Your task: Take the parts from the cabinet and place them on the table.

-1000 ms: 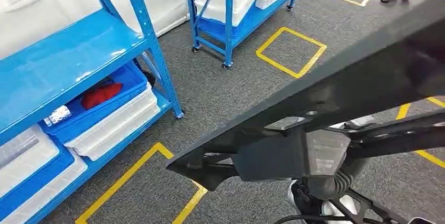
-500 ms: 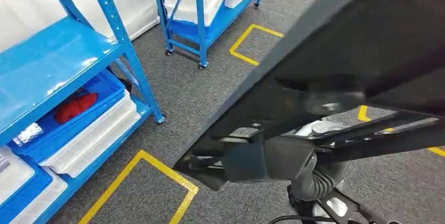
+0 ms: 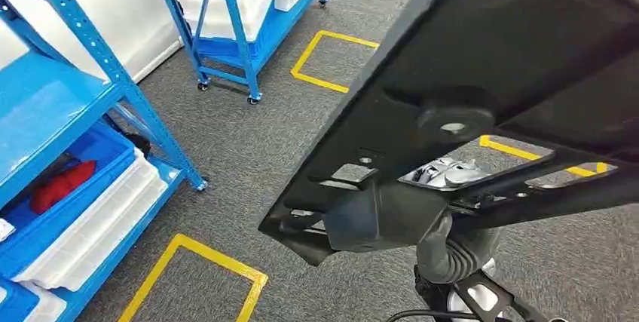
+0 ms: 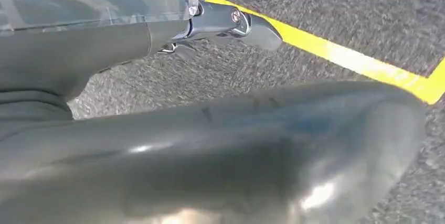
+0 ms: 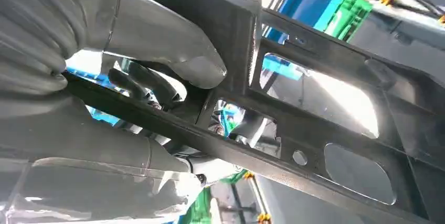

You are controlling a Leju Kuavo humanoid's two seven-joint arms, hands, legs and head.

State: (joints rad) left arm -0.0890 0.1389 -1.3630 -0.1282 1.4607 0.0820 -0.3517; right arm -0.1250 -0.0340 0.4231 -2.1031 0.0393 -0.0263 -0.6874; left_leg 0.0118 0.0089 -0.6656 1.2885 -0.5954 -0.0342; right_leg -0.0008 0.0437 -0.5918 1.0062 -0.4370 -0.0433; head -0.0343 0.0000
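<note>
A large black plastic frame part with cut-out openings fills the right of the head view, held up close in front of me. My right hand grips its lower edge from beneath. In the right wrist view the thumb of this hand presses on a rib of the part while the fingers curl through an opening. My left hand hangs over the grey carpet with its fingers stretched out and nothing in them. The blue cabinet rack stands at the left.
On the rack's low shelf a blue bin holds a red item, beside white bins. A second blue wheeled rack stands further back. Yellow tape squares mark the grey carpet.
The whole view has swung: the blue racks slide leftward. The black part stays in my right hand and takes up more of the frame.
</note>
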